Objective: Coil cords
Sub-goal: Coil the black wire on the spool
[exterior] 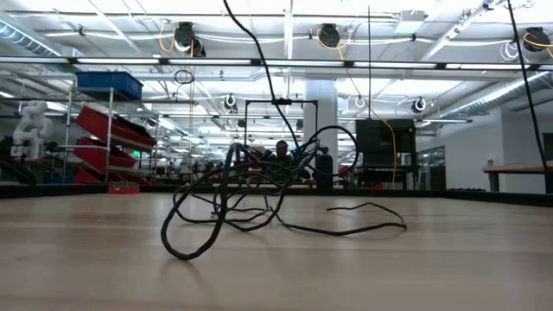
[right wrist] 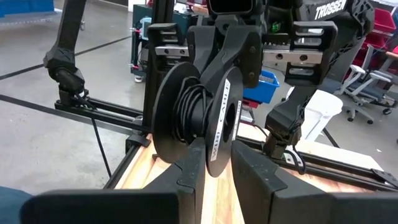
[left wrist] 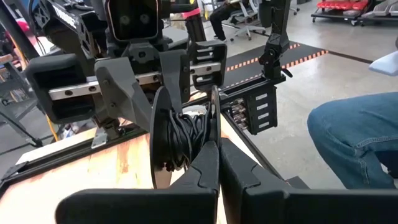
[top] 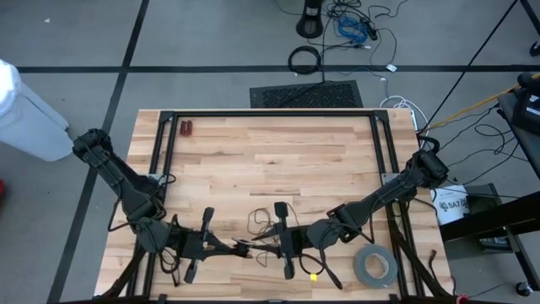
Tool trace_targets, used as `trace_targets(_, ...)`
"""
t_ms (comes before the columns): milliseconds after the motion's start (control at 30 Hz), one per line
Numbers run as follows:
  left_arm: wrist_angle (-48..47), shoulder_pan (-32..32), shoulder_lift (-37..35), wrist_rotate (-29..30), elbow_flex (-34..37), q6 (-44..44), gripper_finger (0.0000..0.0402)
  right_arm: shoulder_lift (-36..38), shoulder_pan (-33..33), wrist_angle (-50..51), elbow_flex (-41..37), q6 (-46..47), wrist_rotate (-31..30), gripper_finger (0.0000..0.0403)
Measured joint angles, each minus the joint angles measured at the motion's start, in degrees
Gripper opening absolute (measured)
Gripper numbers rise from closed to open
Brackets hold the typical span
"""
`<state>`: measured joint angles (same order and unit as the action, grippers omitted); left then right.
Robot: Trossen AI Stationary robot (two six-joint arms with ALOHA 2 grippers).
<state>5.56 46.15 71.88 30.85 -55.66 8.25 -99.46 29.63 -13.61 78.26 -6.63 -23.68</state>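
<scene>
I was working over a pale butcher-block table (top: 278, 156) framed by black rails, standing on a grey floor crossed by dark tape lines. Beyond its far edge lay a black floor mat (top: 305, 95) and a thick black cable loop (top: 305, 59). A small red object (top: 186, 128) sat near the far left corner, and a grey tape roll (top: 375, 266) lay at the near right. A white bucket (top: 450, 204) stood off the right side. Looking level across the wood, I saw a big workshop with bright ceiling lights, red and blue bins on shelving (exterior: 108, 130) and a dark screen (exterior: 384, 142). A person's knee in blue jeans (left wrist: 354, 140) showed beside the table.

The cord (exterior: 251, 194) was very thin, black and wiry. Part of it sprawled in loose tangled loops on the wood near the front middle of the table, one strand trailing off sideways. The rest was wound in tight turns on a black spool (right wrist: 202, 115) with two round flanges, held well above the table between the two grippers.

The left gripper (top: 240, 247) had its fingers pressed together at the spool's flange. The right gripper (top: 287, 245) had the other flange edge between narrowly parted fingers.

A white label with dark lettering ran along the spool's flange, but I could not read it. "TROSSEN" was printed in white on the left arm (right wrist: 333, 12), and the bucket carried dark letters that I read as "SAT".
</scene>
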Motion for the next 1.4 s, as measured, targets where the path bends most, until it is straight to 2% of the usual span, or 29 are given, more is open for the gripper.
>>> trace_targets(200,0.0,0.0,0.0,0.0,0.0,-0.3,0.0,0.0,0.0,-0.8,0.0,-0.9,0.2,0.0054)
trace_targets(400,0.0,-0.3,0.0,-0.3,0.0,-0.4,0.0,0.0,0.0,-1.3,0.0,-1.6,2.4,0.0006)
trace_targets(700,0.0,-0.8,0.3,-0.5,0.0,-1.0,0.0004,0.0,0.0,-1.1,0.0,-2.0,2.4,0.0001)
trace_targets(900,0.6,-0.9,0.3,-0.2,0.0,-1.9,0.0033,0.0,0.0,-0.7,0.0,-2.0,-0.4,0.0)
trace_targets(1233,1.8,0.7,0.3,4.2,0.0,-1.9,0.0093,0.8,0.1,0.5,0.0,-1.8,-0.4,0.0)
trace_targets(1400,1.8,1.7,0.3,6.2,0.0,-1.9,0.0106,0.9,0.1,0.9,0.0,-1.8,-0.4,0.0001)
